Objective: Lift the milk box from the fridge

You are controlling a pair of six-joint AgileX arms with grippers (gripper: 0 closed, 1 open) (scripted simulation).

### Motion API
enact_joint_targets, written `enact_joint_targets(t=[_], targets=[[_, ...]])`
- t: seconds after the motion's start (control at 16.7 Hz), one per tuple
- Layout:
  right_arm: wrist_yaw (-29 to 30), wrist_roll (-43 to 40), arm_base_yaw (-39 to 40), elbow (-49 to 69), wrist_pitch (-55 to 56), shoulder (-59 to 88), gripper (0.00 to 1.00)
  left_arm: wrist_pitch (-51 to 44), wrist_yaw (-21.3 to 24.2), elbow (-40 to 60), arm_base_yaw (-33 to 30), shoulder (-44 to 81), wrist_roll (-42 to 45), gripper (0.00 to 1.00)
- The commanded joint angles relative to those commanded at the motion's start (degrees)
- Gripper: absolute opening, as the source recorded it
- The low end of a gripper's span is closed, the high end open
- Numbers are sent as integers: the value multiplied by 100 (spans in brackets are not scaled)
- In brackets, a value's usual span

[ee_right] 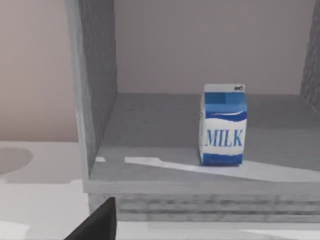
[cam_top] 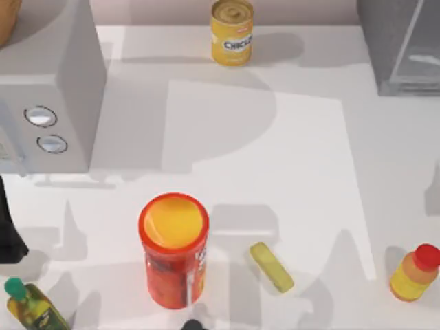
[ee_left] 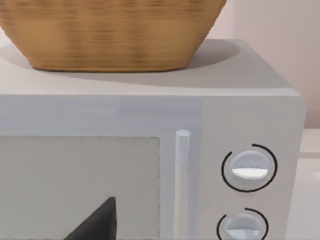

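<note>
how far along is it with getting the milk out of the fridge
Early stage. Done: the dark grey box-shaped fridge stands open toward the right wrist camera. In hand: nothing grasped; the small blue and white milk box stands upright on the fridge floor, untouched. Left: reach in, grip the carton and lift it. The left wrist camera faces the light grey two-dial box.

Our left arm (cam_top: 8, 227) sits at the table's left edge. One dark finger (ee_left: 97, 222) of our left gripper shows in the left wrist view, and one finger (ee_right: 95, 222) of our right gripper in the right wrist view.
</note>
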Motion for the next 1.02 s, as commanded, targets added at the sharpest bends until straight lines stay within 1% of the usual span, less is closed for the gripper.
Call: enact_joint_targets(t=[0.3, 0.54, 0.72, 1.02], targets=[[-679, 51, -691, 213, 2063, 2331, 100, 0, 0, 0, 0, 0, 0, 100], [-1069, 72, -1088, 373, 3312, 3679, 100, 0, 0, 0, 0, 0, 0, 100], [-1223, 78, -1247, 445, 3804, 4187, 100, 0, 0, 0, 0, 0, 0, 100], [-1243, 79, -1268, 454, 3874, 4254, 100, 0, 0, 0, 0, 0, 0, 100]])
